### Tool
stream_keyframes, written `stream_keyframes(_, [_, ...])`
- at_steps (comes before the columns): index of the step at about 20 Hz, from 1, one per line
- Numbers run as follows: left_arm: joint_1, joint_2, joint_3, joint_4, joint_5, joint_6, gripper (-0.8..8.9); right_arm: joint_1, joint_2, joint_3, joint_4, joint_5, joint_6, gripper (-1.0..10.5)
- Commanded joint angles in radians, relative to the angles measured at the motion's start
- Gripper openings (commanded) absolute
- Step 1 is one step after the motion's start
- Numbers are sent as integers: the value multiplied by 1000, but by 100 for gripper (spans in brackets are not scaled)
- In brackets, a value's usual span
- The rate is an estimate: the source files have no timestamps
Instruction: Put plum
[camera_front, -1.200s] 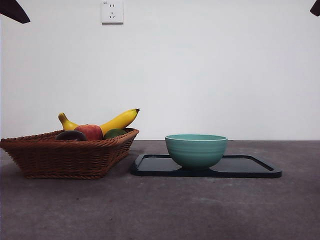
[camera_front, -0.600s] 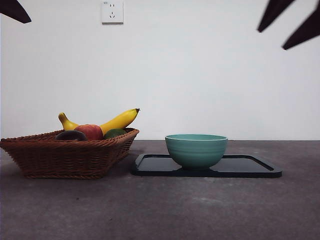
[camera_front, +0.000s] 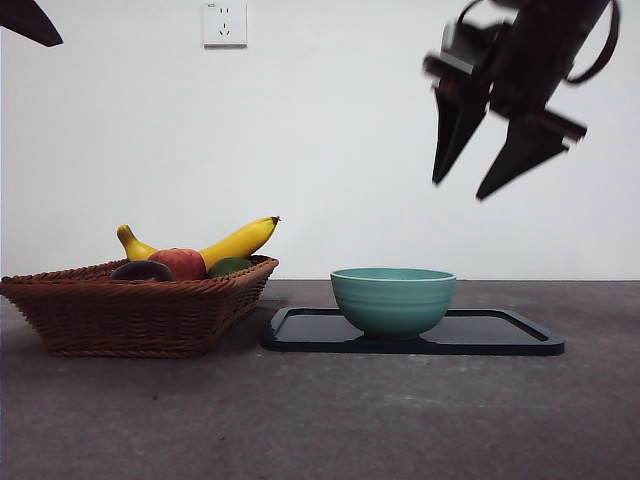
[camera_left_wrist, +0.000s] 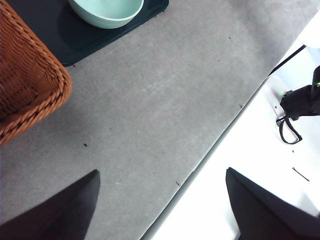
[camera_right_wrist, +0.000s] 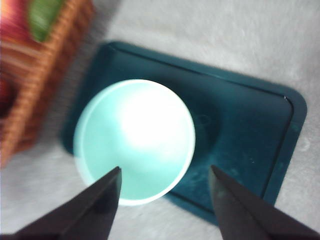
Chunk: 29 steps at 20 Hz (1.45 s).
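A black tip of the left end effector (camera_front: 28, 20) is seen at the top corner of the front view, high above the wicker basket (camera_front: 130, 310); in the left wrist view its two jaws are seen spread wide apart over bare grey counter (camera_left_wrist: 160, 110), with nothing between them, a corner of the basket and the rim of the bowl lying beyond them. In the basket, well to the left of and below the right end effector, a banana (camera_front: 235, 242) is laid across the back, and the plum (camera_front: 141, 271) is seen low at the front, dark and mostly hidden by the woven rim, touching a red-and-yellow fruit (camera_front: 180, 263) just beside it; a dark green fruit (camera_front: 229, 266) lies next along. Just beside the basket a black tray (camera_front: 500, 335) is set on the counter, and a teal bowl (camera_front: 392, 299) stands upright on its basket-side half. The right end effector (camera_front: 480, 185) is held in the air above the bowl and slightly off to its far side from the basket, well clear of the rim, tilted, with its jaws apart and empty. In the right wrist view the bowl is seen from above between and beyond the two open jaws, its inside empty, with the basket's edge blurred at one side. A wall socket (camera_front: 224, 22) is mounted high on the white wall.
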Motion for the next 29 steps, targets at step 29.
stream_keyframes(29, [-4,8,19,-2,8,15,402,23,193,38,101,44,-37,9])
